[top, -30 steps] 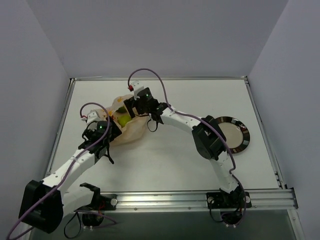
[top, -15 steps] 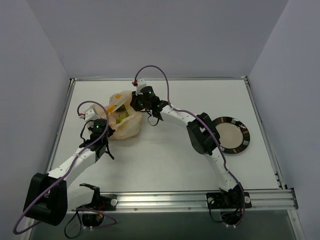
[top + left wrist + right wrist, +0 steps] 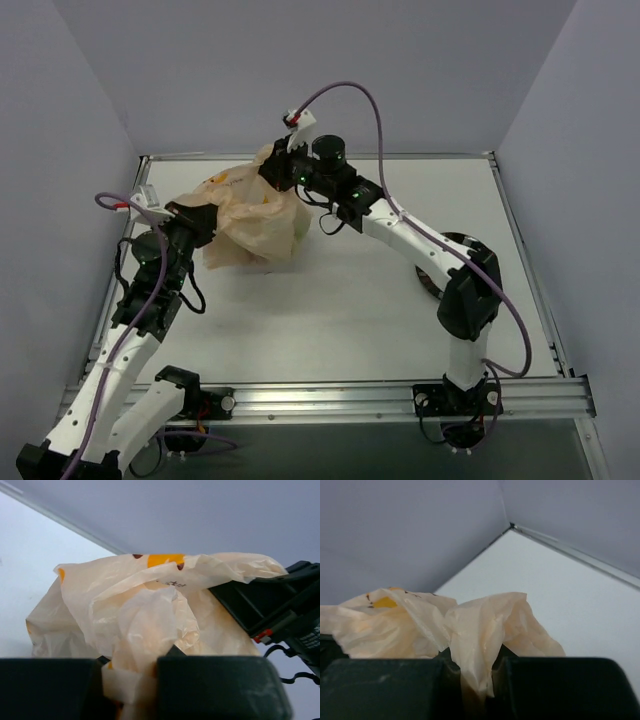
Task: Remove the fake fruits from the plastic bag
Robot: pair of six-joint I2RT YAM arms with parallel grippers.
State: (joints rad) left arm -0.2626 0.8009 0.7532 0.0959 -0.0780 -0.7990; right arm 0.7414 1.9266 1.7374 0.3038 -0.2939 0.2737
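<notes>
The peach-orange plastic bag point(image 3: 252, 218) hangs stretched between my two grippers, lifted at the back left of the table. My left gripper point(image 3: 192, 222) is shut on a bunched fold of the bag point(image 3: 150, 615) at its left end; that gripper point(image 3: 132, 666) shows film pinched between its jaws. My right gripper point(image 3: 277, 176) is shut on the bag's upper right edge, and this gripper point(image 3: 476, 669) has a twist of the bag point(image 3: 485, 625) squeezed between its fingers. The fake fruits are hidden inside the bag.
A dark round plate point(image 3: 447, 240) lies at the right of the table, mostly covered by my right arm's elbow. White table edges and grey walls close in the back and both sides.
Both grippers have shut on the bag and raised it. The left arm swung left and up, the right arm rose toward the back wall, and the bag is pulled wider between them.
</notes>
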